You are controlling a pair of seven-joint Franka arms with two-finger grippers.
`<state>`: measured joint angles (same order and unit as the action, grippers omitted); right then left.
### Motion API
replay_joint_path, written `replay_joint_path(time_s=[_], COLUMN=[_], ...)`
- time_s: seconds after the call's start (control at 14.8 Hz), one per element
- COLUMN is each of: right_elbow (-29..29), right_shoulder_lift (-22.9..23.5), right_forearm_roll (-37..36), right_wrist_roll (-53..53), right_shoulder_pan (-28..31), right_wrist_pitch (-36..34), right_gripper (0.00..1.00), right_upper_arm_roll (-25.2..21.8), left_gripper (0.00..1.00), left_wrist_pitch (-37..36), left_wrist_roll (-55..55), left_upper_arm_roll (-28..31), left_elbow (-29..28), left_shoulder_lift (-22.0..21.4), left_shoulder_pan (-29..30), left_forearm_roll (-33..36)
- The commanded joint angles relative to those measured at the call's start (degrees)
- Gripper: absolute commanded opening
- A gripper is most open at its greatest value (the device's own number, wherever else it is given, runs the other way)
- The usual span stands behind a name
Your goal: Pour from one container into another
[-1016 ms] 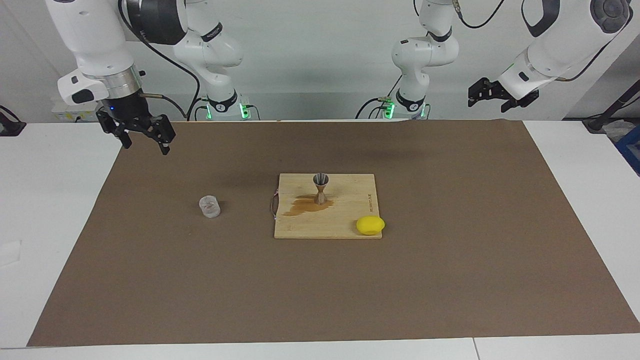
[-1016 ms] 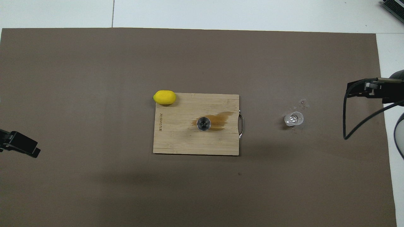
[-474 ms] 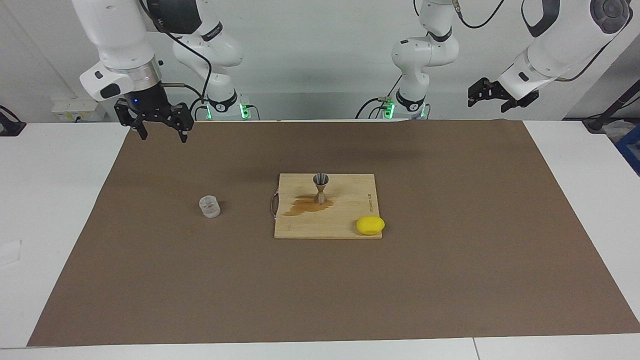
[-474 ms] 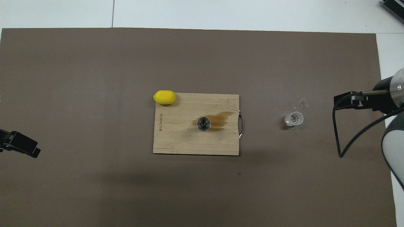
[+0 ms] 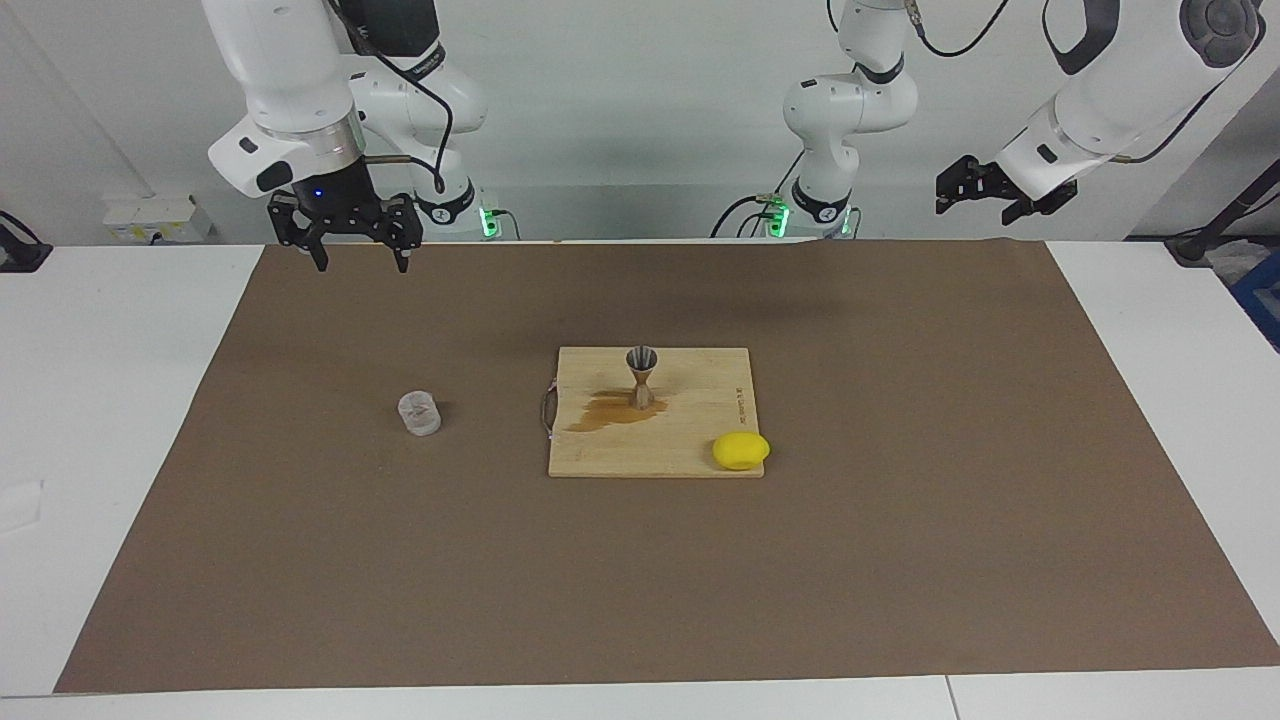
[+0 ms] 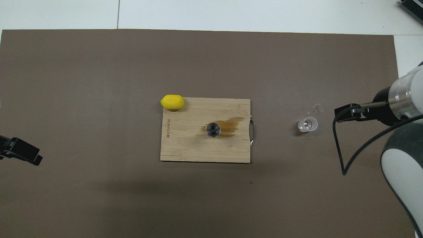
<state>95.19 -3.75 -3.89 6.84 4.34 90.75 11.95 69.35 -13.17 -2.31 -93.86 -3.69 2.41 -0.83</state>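
Observation:
The clear glass tumbler (image 5: 419, 413) (image 6: 307, 124) stands upright on the brown mat, toward the right arm's end of the table. The silvery hourglass jigger (image 5: 641, 377) (image 6: 213, 129) stands upright on the wooden cutting board (image 5: 700, 400) (image 6: 198, 148), beside a brown wet stain (image 5: 610, 412). My right gripper (image 5: 362, 265) hangs open and empty, fingers down, high over the right arm's end of the mat, well apart from the tumbler. My left gripper (image 5: 975, 208) waits raised at the left arm's end, open and empty.
A yellow lemon (image 5: 741, 450) (image 6: 172, 101) lies at the board's corner farthest from the robots, toward the left arm's end. A few droplets (image 6: 316, 108) dot the mat beside the tumbler. The board's metal handle (image 6: 252, 132) faces the tumbler.
My right gripper has swung sideways toward the table's middle, staying over the right arm's end of the mat. The tumbler, jigger and left arm have not moved.

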Motion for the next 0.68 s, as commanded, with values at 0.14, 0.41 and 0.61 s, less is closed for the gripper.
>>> replay_joint_path(time_s=[0.14,0.41,0.61], right_elbow=[-0.4,-1.1,-1.3], right_shoulder_lift=[-0.4,-0.1,-0.2], right_forearm_roll=[0.3,0.7,0.8], right_wrist_roll=[-0.9,-1.0,-1.2], right_shoulder_pan=[0.6,0.9,-3.2], right_wrist_pitch=[-0.3,-0.4,-0.9], right_gripper=[0.99,0.99,0.99], right_upper_arm_roll=[0.4,-0.3,-5.1], left_gripper=[1.0,1.0,1.0], left_wrist_pitch=[0.2,0.3,0.2], left_wrist_roll=[0.8,0.8,0.8], left_upper_arm_roll=[0.4,0.4,0.4], left_elbow=[-1.7,-1.7,-1.7], left_shoulder_lift=[-1.6,-1.6,-1.7], left_shoulder_pan=[-0.7,-0.7,-0.7], left_forearm_roll=[0.8,0.8,0.8])
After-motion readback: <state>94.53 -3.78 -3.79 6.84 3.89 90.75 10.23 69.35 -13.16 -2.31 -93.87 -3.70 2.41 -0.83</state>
